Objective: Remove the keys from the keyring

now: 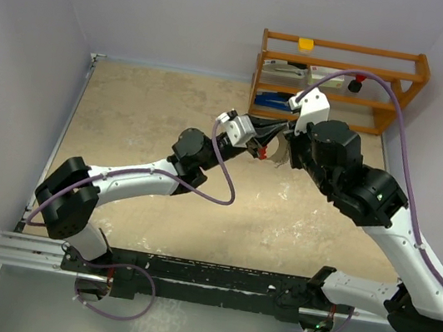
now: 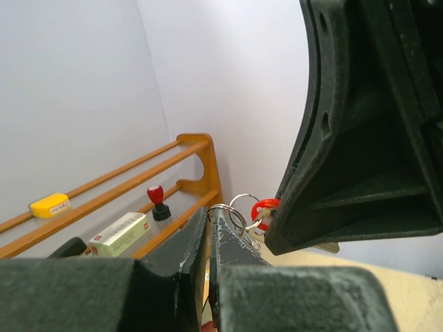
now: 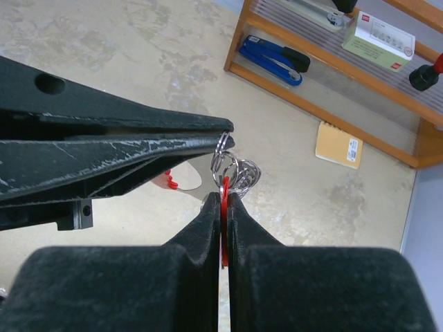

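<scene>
Your left claw [image 3: 226, 138] is clenched on the thin silvery keyring loops [image 3: 242, 173] and your right claw [image 3: 223, 200] pinches the tiny red-headed metal key [image 3: 224, 185], apparently bracing them for separation.

Pale lavender walls [image 1: 28, 1] enclosed a mottled beige tabletop [image 1: 147, 104]. A wooden shelf rack [image 1: 366, 50] stood at its far right corner.

Top view: high behind the robot, looking down over the surface [image 1: 146, 112] to the far shelf [image 1: 346, 47]. Left wrist: close, low, facing shelfward along the left hand [image 2: 210, 216]. Right wrist: close, angled down past the right hand [image 3: 221, 197]. Shared: shelf and, seemingly, both hands.
</scene>
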{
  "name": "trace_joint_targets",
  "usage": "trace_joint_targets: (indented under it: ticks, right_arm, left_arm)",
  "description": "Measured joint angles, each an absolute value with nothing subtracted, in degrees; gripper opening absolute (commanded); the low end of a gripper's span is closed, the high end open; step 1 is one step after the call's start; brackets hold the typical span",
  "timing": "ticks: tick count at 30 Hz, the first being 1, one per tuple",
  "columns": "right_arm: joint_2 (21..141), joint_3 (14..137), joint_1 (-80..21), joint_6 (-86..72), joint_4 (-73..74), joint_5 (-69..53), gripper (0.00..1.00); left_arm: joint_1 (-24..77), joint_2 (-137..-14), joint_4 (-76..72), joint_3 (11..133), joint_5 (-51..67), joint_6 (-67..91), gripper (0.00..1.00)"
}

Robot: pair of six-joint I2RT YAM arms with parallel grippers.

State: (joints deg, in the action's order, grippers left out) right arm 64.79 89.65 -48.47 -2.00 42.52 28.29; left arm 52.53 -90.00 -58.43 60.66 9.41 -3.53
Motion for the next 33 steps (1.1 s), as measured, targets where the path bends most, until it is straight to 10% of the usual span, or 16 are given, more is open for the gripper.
trace_joint_targets:
  ticks: [33]
  right_arm:
    - [63.1,87.3,-48.5,-2.0,41.2,27.5,0.0]
  left_arm:
    - [52.5,-84.2,-66.0,50.9,0.6,4.6,0.18]
